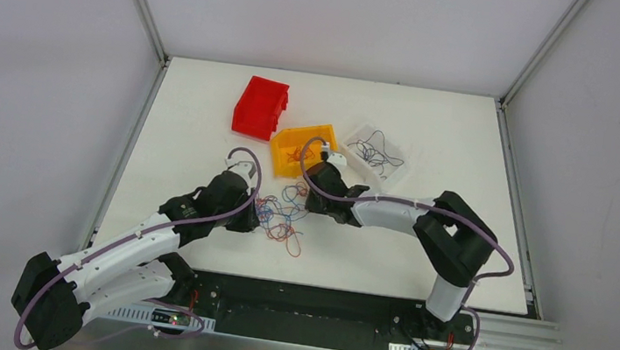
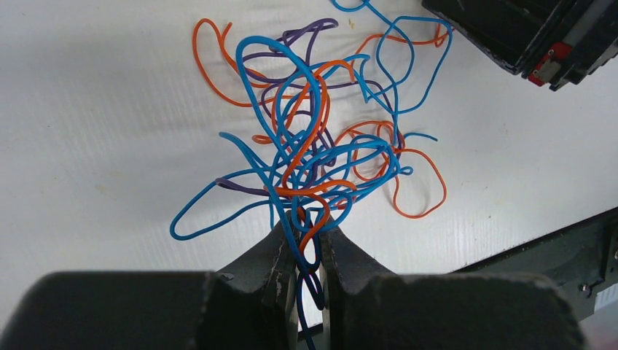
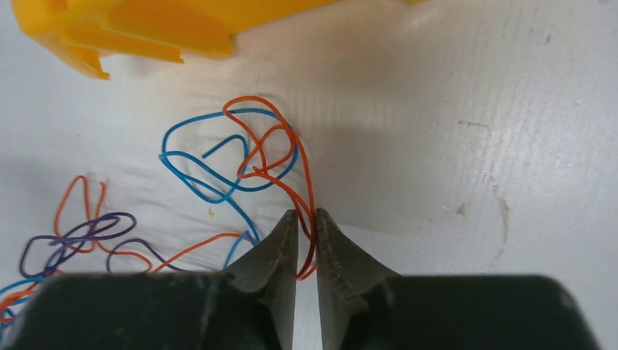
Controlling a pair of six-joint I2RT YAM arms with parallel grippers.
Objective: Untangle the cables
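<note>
Left gripper (image 2: 301, 237) is pinched tight on blue and orange strands of the cables (image 1: 282, 216), tangled on the table (image 1: 210, 93) toward its near edge; right gripper (image 3: 306, 222) has its jaws nearly together on an orange strand (image 3: 280, 157). Pulling-apart step, probably: next, draw that strand away gently

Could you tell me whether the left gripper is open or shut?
Shut: the left gripper pinches blue and orange cables between its fingers.

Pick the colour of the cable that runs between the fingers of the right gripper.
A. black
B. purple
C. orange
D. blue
C: in the right wrist view, an orange cable drops from its loop on the table straight into the narrow gap of the right gripper. No other cable enters that gap.
</note>
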